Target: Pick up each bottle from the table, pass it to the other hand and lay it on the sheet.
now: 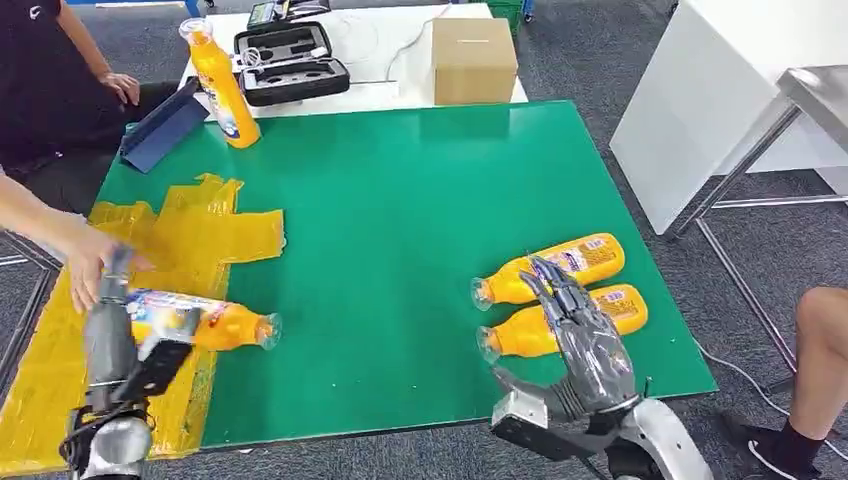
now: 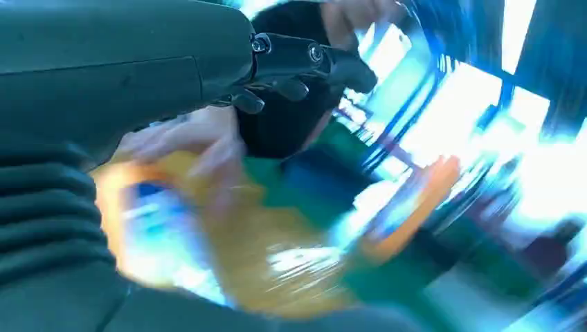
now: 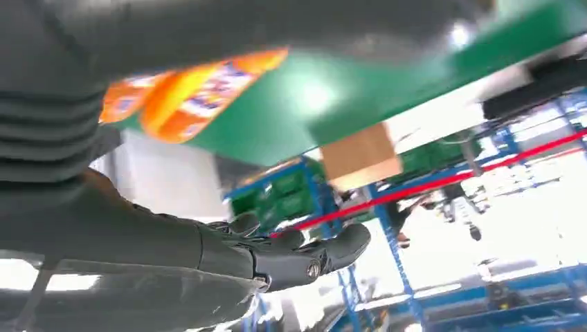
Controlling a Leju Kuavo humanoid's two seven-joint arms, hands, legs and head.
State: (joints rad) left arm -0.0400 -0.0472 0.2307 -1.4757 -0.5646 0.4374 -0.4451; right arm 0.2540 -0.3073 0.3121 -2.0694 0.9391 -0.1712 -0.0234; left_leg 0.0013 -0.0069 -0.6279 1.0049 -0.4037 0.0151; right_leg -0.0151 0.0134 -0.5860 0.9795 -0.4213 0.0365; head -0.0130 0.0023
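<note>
My left hand sits over the bottle lying on the yellow sheet at the left of the green worktop; through the blur I cannot tell whether it grips the bottle or has let go. A person's hand is right beside it, touching or nearly so, and that is my main worry: any move of my arm could knock it, or the person could shift the bottle. My right hand is spread wide and holds nothing, hovering above the two bottles lying side by side near the right edge. A careless reach there could roll one off the worktop. A fourth bottle stands upright at the far edge.
</note>
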